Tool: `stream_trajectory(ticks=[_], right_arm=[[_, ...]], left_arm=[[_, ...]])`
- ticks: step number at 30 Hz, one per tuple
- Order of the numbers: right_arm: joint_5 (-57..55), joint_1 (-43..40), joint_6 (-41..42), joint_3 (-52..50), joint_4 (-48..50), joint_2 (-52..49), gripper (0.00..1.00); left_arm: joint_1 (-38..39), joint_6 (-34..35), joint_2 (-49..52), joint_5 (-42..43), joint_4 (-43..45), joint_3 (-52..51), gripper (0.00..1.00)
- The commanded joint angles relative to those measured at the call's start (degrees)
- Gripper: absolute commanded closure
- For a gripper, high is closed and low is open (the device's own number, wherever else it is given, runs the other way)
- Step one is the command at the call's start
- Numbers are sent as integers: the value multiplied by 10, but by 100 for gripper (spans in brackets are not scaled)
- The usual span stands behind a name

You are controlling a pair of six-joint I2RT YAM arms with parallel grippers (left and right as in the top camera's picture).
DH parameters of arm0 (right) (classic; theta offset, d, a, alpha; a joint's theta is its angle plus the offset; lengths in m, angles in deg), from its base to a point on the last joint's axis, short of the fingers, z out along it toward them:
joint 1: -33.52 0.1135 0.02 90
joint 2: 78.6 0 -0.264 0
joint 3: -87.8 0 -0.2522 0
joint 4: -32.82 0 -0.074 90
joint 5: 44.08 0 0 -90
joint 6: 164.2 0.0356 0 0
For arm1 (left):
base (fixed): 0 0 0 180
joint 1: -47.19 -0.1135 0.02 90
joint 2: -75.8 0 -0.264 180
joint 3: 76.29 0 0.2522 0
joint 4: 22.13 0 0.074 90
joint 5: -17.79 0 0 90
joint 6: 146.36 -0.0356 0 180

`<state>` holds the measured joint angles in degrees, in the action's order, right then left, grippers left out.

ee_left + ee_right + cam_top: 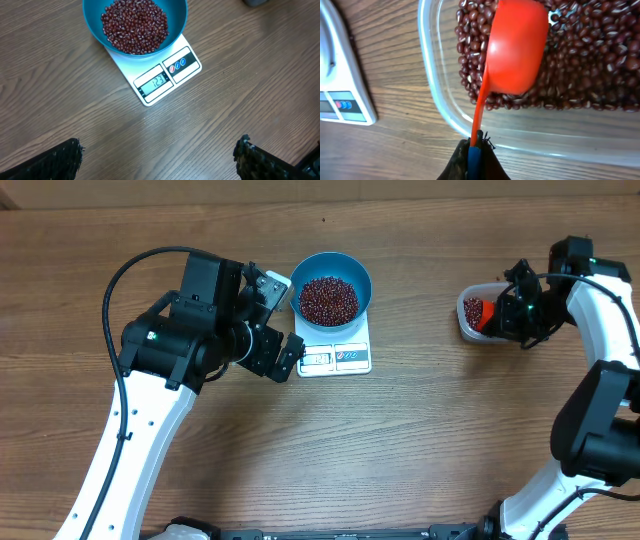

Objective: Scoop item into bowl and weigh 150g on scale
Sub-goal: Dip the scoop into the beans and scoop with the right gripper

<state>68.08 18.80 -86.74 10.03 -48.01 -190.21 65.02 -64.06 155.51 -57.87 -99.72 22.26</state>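
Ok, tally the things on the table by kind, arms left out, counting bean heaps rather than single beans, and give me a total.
blue bowl: 1
white scale: 1
clear tub: 1
orange scoop: 1
bean heaps: 2, one in the bowl and one in the tub
Total: 6

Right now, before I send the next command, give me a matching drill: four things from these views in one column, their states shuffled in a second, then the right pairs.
Things:
1 blue bowl
2 orange scoop
3 left end effector
4 clear tub

States:
A open, holding nothing
B sitting on the scale, beans inside
C standing apart from the scale, beans inside
D gripped by its handle in the right end effector

Pairs: 1-B, 2-D, 3-A, 4-C
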Motion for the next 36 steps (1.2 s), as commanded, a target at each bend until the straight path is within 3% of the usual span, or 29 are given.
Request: stream_trajectory(ticks=[1, 19, 25, 36], right_arm=[[79, -19, -12, -7, -2, -4, 96], [271, -181, -16, -7, -18, -4, 96], [353, -207, -76, -7, -54, -4, 96], [408, -214, -134, -7, -111, -4, 96]], left_arm=[[2, -11, -3, 5, 0, 11, 0], [2, -11, -3, 5, 0, 11, 1], [2, -11, -3, 5, 0, 11, 1], [2, -11, -3, 5, 0, 11, 0]])
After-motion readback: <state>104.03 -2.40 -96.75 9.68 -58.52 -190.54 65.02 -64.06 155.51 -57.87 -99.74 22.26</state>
